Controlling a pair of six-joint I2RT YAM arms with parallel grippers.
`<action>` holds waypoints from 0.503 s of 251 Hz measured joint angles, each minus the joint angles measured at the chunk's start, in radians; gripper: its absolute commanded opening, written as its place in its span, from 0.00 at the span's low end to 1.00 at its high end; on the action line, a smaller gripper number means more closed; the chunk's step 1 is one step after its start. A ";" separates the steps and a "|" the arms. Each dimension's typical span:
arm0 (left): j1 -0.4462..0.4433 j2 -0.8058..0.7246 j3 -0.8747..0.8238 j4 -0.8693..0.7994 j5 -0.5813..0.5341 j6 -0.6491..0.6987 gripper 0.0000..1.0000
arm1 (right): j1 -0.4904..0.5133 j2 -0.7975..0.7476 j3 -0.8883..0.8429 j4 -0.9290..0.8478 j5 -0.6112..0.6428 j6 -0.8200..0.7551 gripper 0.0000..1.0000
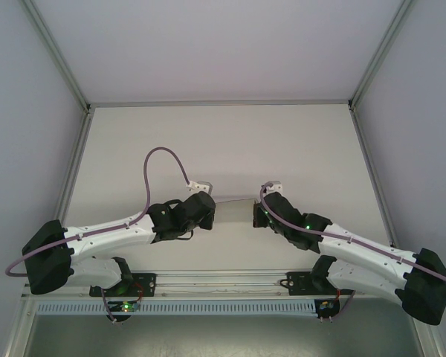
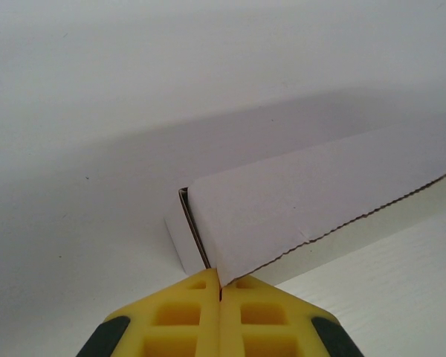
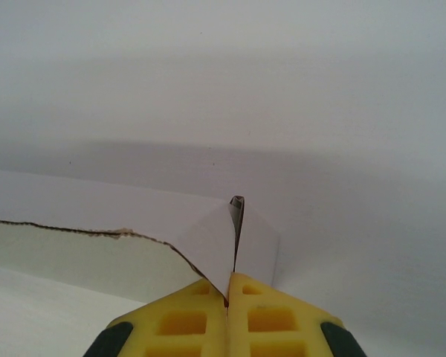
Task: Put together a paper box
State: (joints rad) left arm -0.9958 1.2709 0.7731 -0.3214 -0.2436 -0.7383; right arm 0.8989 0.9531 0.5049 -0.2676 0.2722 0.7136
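**Item 1: paper box** (image 2: 320,193). White thin paperboard, seen as a long, low folded form with a finely jagged, dark-lined cut edge along one panel. It is located at the middle of the table (image 1: 208,141), spanning the gap between the two wrists in the top view. Doubled layers of board are seen at each end, where the panels fold over. A shadow is cast on the surface beneath it. Whether it rests on the table or is held clear cannot be told.

**Item 2: left gripper** (image 2: 220,286). Its yellow fingers (image 2: 182,323) are pressed together, and the box's left end corner is pinched between the tips. The box is seen running away up and to the right in the wrist view.

**Item 3: right gripper** (image 3: 227,297). Yellow fingers are likewise pressed together, and the opposite end corner of the box is nipped at the tips. The box is seen extending to the left.

**Item 4: arms.** White and black links are angled inward from both near corners, with the wrists facing each other. A purple cable (image 1: 160,152) is looped above the left arm.
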 measured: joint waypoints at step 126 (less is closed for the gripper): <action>0.000 0.018 0.022 -0.026 -0.019 0.000 0.00 | -0.047 -0.083 0.056 -0.119 -0.018 -0.112 0.44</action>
State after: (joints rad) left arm -0.9958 1.2892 0.7948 -0.3473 -0.2630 -0.7383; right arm 0.8520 0.8703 0.5606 -0.3870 0.2543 0.6014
